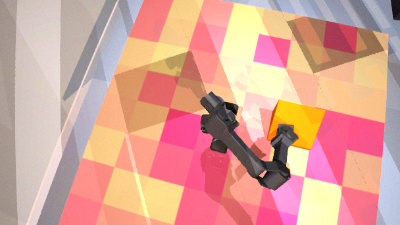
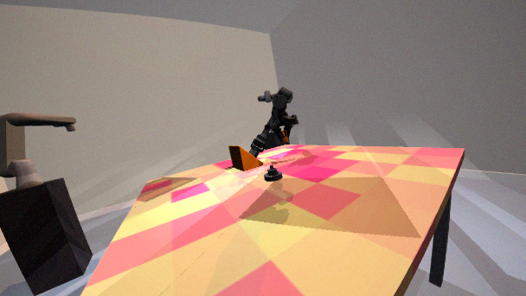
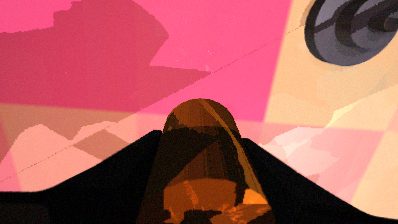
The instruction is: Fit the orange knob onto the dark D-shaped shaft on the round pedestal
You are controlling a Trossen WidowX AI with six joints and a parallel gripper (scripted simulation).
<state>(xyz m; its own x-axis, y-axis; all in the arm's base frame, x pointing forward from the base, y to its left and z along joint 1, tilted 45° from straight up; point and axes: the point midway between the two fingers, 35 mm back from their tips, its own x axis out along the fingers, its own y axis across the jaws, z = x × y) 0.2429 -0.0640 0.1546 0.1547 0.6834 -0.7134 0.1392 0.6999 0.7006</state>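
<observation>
Gripper (image 2: 284, 133) (image 3: 200, 141) pinching the orange knob (image 2: 285, 137) (image 3: 200, 145), one dark finger on each side of it. Knob is up in the air above the checkered table (image 1: 148, 194) (image 2: 329, 255) (image 3: 220, 30), off the pedestal. Round dark pedestal (image 2: 272, 175) (image 3: 345, 37) stands on the table, apart from the knob, its stepped middle sticking up; wrist view has it top right, cut by the edge. Top view: pedestal can't be made out, arm (image 1: 245, 152) (image 2: 279, 104) reaches across the table, bent at the elbow. Yellow-orange wedge block (image 1: 299, 120) (image 2: 244, 159) on the table, arm's base end over part of it from above. Exterior view: tan faucet-like thing (image 2: 41, 119) on a dark box (image 2: 48, 238), left of the table. Knob's hole and shaft's flat side: can't tell how they line up.
</observation>
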